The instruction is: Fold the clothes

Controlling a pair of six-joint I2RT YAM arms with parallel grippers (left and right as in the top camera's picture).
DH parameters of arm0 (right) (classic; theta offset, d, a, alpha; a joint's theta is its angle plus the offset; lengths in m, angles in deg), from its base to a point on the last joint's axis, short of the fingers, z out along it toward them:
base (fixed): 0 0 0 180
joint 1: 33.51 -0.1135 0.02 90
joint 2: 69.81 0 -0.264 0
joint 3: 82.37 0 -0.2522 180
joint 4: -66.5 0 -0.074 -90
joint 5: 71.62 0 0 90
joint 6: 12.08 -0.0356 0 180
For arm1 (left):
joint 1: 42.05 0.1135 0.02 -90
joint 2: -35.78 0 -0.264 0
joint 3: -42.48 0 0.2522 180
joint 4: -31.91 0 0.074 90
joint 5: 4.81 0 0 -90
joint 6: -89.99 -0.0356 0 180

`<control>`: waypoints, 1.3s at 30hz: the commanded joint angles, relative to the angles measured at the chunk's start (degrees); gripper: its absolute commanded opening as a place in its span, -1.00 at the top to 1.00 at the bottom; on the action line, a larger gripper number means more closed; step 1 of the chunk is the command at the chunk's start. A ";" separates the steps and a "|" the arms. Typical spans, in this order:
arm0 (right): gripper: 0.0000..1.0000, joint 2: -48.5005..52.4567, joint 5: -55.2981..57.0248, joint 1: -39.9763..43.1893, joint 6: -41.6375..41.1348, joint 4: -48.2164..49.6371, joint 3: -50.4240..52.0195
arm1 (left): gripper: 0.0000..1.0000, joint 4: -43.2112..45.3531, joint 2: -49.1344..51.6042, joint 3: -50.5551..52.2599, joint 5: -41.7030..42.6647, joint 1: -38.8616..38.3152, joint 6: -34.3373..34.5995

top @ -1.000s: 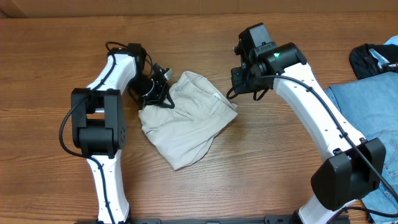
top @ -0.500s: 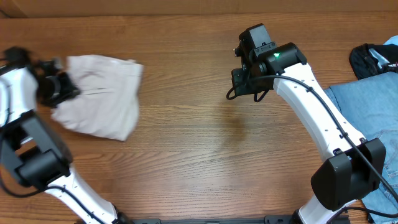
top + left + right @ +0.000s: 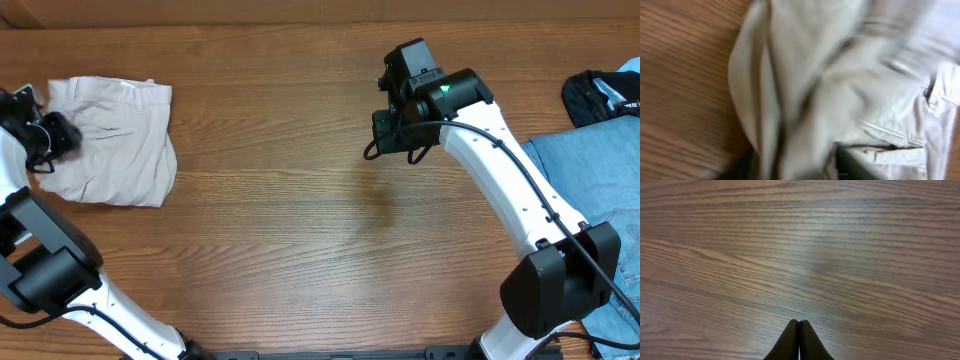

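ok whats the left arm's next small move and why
Probably lift the left claw clear of the shorts: they lie folded flat at the far left of the table, it looks open with cloth between its tips, and the right claw is shut over bare wood, far away.

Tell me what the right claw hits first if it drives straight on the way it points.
Most likely the bare wood of the table: the shut right claw points at it in the wrist view, with nothing between. How far off it hangs is unclear.

Robot lab workbench, wood-grain table [image 3: 300, 250], white left arm [image 3: 45, 265], right arm [image 3: 500, 175], denim heap [image 3: 590, 170]
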 commanded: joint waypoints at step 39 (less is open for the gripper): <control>-1.00 -13.42 2.86 10.56 -8.11 3.39 -1.05 | -1.00 -44.50 -30.53 -6.80 -7.04 -33.03 6.71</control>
